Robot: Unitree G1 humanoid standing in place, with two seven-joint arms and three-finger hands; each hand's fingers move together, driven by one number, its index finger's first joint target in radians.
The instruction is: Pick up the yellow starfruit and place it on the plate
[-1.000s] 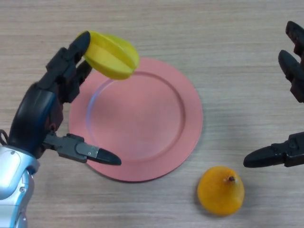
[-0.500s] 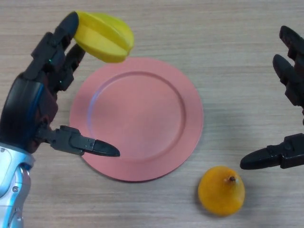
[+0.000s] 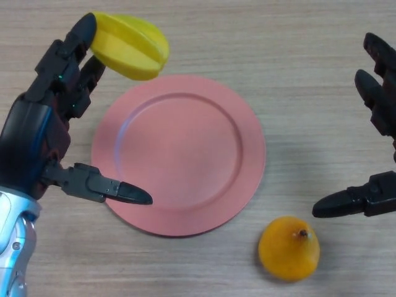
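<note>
We observe the left hand (image 3: 37,133) spread wide, fingers straight, with the yellow starfruit (image 3: 130,46) held at its fingertips (image 3: 82,30), just beyond the far-left rim of the pink plate (image 3: 179,154); its thumb reaches over the plate's near-left edge. The right hand (image 3: 377,124) is likewise spread, at the right edge. An orange fruit (image 3: 288,247) lies on the wooden table (image 3: 278,49), near the plate

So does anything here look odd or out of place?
Yes: the starfruit sits against the straight fingertips of the left hand, thumb far off, yet it is held. It hangs in the air past the plate's far-left rim, not on it. The orange fruit and right hand look ordinary.
</note>
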